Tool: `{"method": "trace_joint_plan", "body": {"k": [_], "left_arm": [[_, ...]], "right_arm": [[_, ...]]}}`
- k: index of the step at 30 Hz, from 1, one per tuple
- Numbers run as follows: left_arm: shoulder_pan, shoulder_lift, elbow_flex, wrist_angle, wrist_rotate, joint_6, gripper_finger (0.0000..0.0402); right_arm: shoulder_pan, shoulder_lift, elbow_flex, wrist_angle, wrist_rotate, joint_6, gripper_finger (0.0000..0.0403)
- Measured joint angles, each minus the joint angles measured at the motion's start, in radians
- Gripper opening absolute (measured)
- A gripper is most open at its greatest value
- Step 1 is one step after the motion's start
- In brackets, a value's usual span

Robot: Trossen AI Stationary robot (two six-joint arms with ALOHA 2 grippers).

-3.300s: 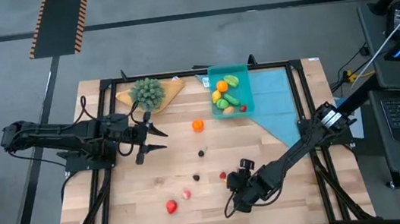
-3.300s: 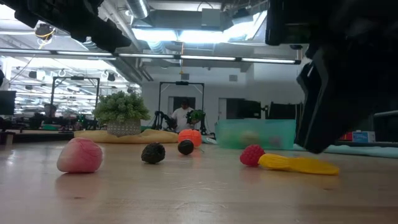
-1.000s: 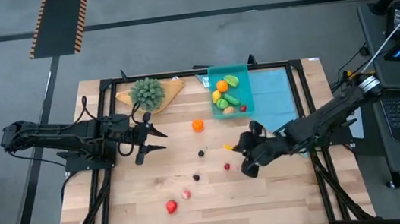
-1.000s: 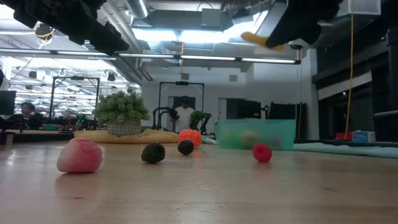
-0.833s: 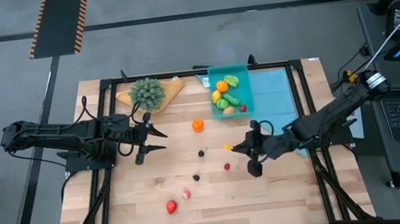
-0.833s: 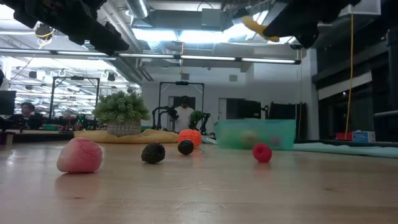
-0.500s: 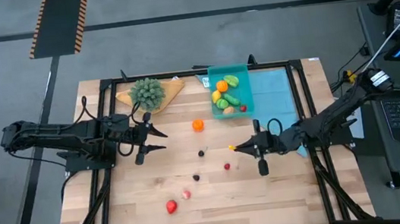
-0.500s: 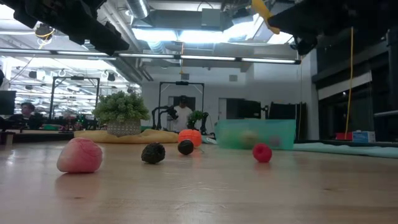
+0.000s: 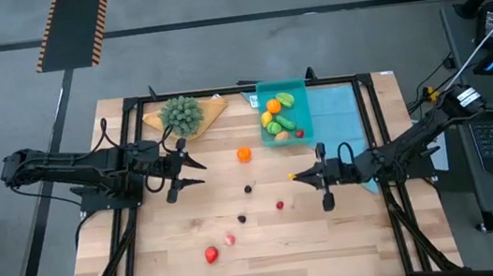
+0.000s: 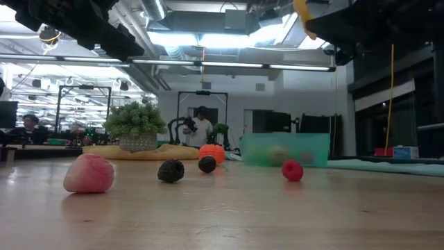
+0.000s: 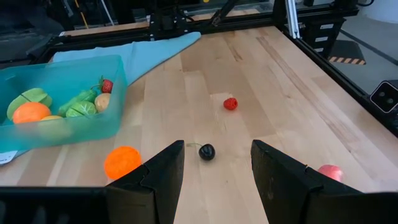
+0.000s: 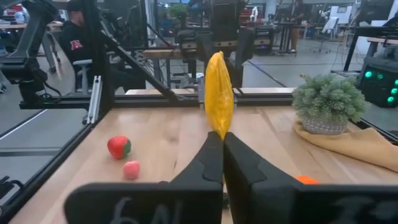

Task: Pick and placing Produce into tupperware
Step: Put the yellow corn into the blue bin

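The teal tupperware (image 9: 283, 110) stands at the table's far middle with several produce pieces in it. Loose produce lies on the wood: an orange piece (image 9: 244, 154), a dark one (image 9: 248, 190), a red berry (image 9: 280, 205), another dark one (image 9: 241, 219), a pink one (image 9: 230, 239) and a red one (image 9: 211, 254). My right gripper (image 9: 295, 178) is right of the table's middle, above the wood and shut on a yellow produce piece (image 12: 219, 87). My left gripper (image 9: 196, 170) waits open at the left, pointing toward the middle. My right gripper pinches the yellow piece's lower end (image 12: 218, 132) between its two fingertips (image 12: 210, 144). The fingers come about level from the table's right side. The piece stands upright above the fingertips, lifted well clear of the table (image 10: 303, 10).
A bushy green plant (image 9: 181, 114) on a tan cloth sits at the far left. A light-blue cloth (image 9: 339, 122) lies right of the tupperware. Black frame rails (image 9: 222, 92) run round the table. People show in the room beyond.
My right gripper has tipped up from slanting downward to about level, its wrist drawing toward the table's right edge, and has shut on the yellow piece. The piece has turned from lying level to standing upright and is now high above the table.
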Motion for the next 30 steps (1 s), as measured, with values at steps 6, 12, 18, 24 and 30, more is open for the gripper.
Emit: {"method": "trace_joint_plan", "body": {"k": [6, 12, 18, 24, 30], "left_arm": [[0.0, 0.0, 0.0, 0.0, 0.0, 0.0, 0.0179], [0.0, 0.0, 0.0, 0.0, 0.0, 0.004, 0.0179], [0.0, 0.0, 0.0, 0.015, 0.0, 0.038, 0.0179], [0.0, 0.0, -0.003, 0.053, 0.007, 0.079, 0.0179], [0.006, 0.0, -0.123, 0.259, 0.009, 0.079, 0.0179]], "right_arm": [[-0.032, 0.0, 0.0, 0.0, 0.0, 0.0, 0.0002], [-0.073, 0.0, 0.0, 0.0, 0.0, 0.0, 0.0002], [-0.112, 0.0, 0.0, 0.0, 0.035, 0.0, 0.0002], [-0.148, 0.0, 0.0, -0.001, 0.09, 0.001, 0.0002], [-0.156, 0.0, 0.0, -0.002, 0.301, 0.001, 0.0002]]}}
